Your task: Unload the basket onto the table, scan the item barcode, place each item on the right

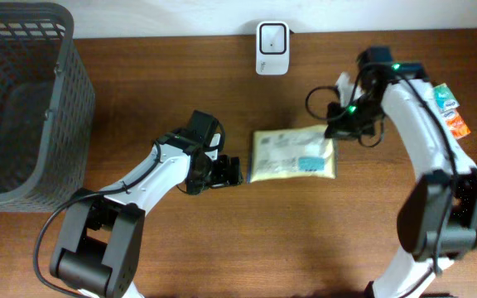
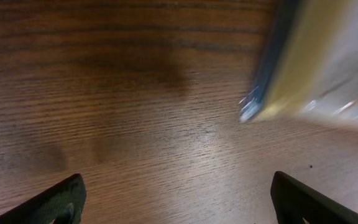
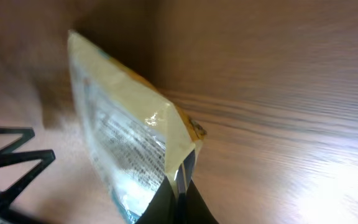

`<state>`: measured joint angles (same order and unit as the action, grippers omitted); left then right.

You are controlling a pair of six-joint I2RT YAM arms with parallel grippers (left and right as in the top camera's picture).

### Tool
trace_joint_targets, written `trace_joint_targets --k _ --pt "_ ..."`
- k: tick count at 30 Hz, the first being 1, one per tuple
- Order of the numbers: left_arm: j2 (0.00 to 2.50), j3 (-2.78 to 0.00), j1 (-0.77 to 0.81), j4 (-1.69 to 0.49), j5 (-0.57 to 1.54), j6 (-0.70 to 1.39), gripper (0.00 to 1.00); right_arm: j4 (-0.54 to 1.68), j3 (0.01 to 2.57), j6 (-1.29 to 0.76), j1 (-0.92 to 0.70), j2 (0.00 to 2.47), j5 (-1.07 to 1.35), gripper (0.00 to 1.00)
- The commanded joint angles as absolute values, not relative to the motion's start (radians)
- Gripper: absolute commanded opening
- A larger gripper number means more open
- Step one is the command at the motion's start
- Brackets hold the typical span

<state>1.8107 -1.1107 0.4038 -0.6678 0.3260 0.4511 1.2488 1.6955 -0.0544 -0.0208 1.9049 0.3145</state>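
The item is a flat yellow and white packet (image 1: 293, 154) with printed text and a blue label, held above the wooden table. My right gripper (image 1: 334, 126) is shut on the packet's right edge; in the right wrist view the thin sealed edge of the packet (image 3: 129, 149) is pinched between the closed fingers of the gripper (image 3: 180, 198). My left gripper (image 1: 233, 170) stands open just left of the packet, touching nothing. In the left wrist view the fingertips (image 2: 61, 199) are wide apart over bare wood, with the blurred packet (image 2: 316, 68) at the upper right. A white barcode scanner (image 1: 272, 47) sits at the table's back edge.
A large dark mesh basket (image 1: 23, 108) fills the far left. Small colourful packets (image 1: 452, 112) lie by the right edge, behind the right arm.
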Motion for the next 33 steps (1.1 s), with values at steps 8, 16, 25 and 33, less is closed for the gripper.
trace_joint_targets --k 8,16,25,33 --pt "1.818 -1.102 0.406 -0.662 0.337 0.459 0.94 1.441 1.963 -0.221 -0.206 1.721 -0.224 0.04" --pt "1.818 -1.102 0.406 -0.663 0.337 0.459 0.94 1.413 1.962 -0.273 -0.428 1.896 -0.247 0.04" --pt "1.818 -1.102 0.406 -0.686 0.337 0.459 0.92 1.380 1.963 -0.369 -0.503 2.144 -0.171 0.04" --pt "1.818 -1.102 0.406 -0.690 0.334 0.459 0.93 1.561 2.092 -0.376 -0.329 2.042 -0.309 0.04"
